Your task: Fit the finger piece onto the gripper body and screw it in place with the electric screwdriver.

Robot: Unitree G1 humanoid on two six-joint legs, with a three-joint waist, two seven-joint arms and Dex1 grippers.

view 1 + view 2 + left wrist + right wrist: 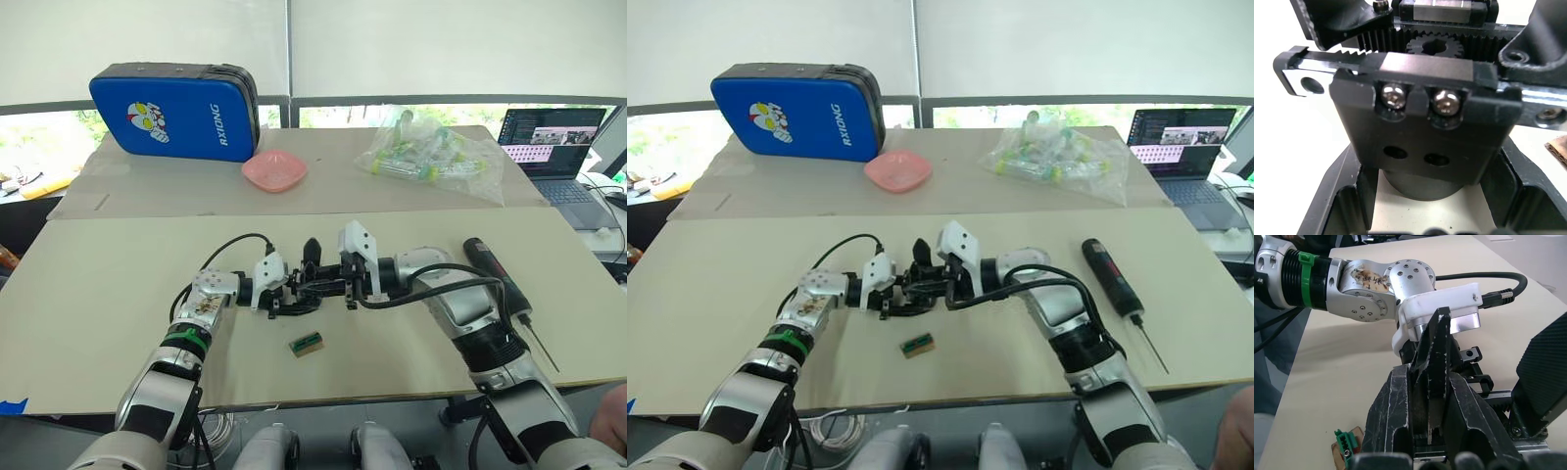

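Right wrist view shows our right gripper [1432,431] pinching the finger piece [1434,362] against the gripper body [299,289], which our left gripper [277,287] clamps mid-table. Fitting seems underway, we judge; the screwdriver [495,274] lies untouched at right.

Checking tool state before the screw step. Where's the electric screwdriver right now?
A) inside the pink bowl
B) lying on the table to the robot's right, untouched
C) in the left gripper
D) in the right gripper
B: the electric screwdriver lies flat on the table outside the right arm, while both grippers meet at the gripper body.
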